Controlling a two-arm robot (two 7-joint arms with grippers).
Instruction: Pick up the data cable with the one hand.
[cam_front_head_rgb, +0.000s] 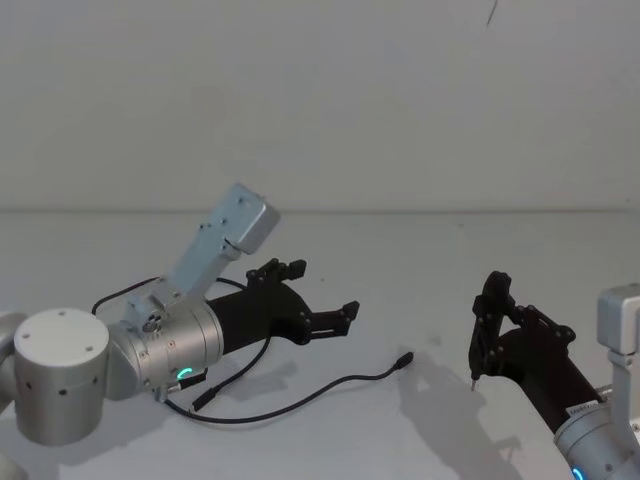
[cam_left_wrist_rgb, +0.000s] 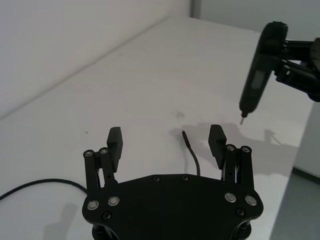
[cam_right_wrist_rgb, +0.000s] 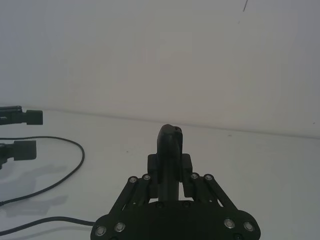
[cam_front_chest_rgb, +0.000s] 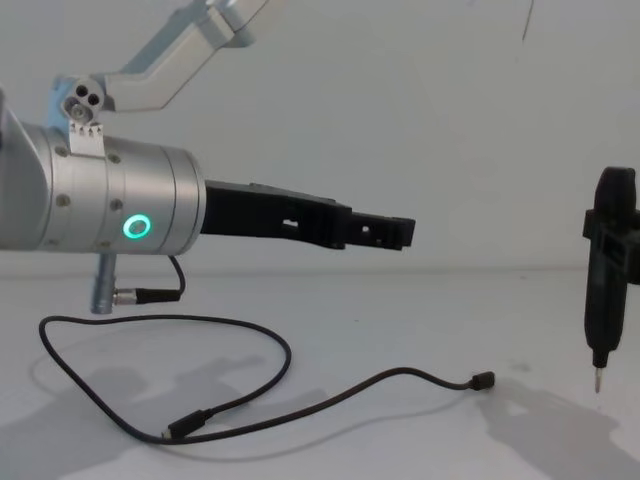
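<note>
At the left of the scene, the left gripper (cam_front_head_rgb: 322, 290) hung above the white table (cam_front_head_rgb: 420, 250), reaching forward and to the right, its two flat fingers (cam_left_wrist_rgb: 114, 140) spread wide with nothing between them. Below it lay the data cable (cam_front_head_rgb: 350, 379), flat on the table and clear of the fingers. One end sat on the near side under the silver wrist. From there the cable looped back toward the near left, then ran right past the fingertips. Its small far plug (cam_front_chest_rgb: 483, 381) rested on the table just right of the gripper's tips. In the left wrist view that end showed on the table in the gap between the open fingers. Well apart, at the right, the right gripper (cam_right_wrist_rgb: 170, 172) was clamped on an upright pen-shaped tool (cam_front_chest_rgb: 605, 280), whose metal tip pointed down above the table.
</note>
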